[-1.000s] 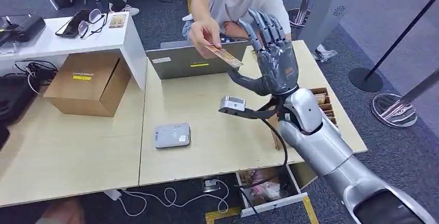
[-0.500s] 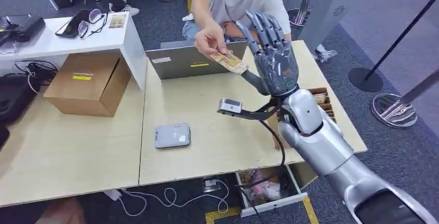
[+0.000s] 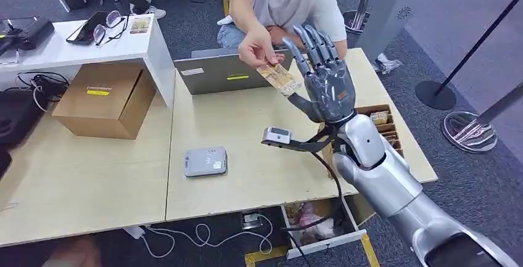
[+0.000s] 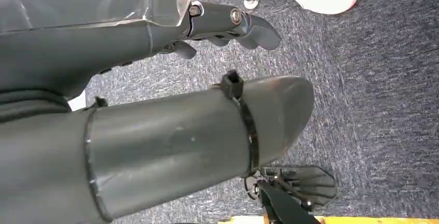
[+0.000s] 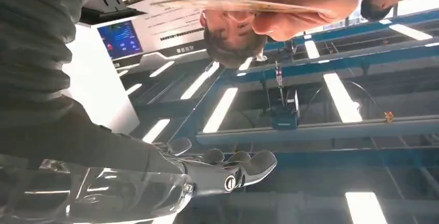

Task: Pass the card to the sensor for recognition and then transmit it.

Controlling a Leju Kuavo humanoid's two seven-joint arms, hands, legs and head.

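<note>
A person across the table pinches the tan card in a hand and holds it out, tilted down toward me. My right hand is raised beside it, its fingers spread and upright, nothing in its grasp; the card's lower end lies close to my thumb. In the right wrist view the card appears edge-on in the person's fingers, apart from my fingers. The grey flat sensor lies on the table, left of my arm. My left hand hangs over the carpet, holding nothing.
A laptop stands at the far table edge, just under the card. A cardboard box and a white shelf are at the left. A card box sits at the table's right edge, with an open drawer below it.
The person's hand has brought the card lower and to the right, closer to my right hand. My right hand has sunk slightly and tilted toward the card.
</note>
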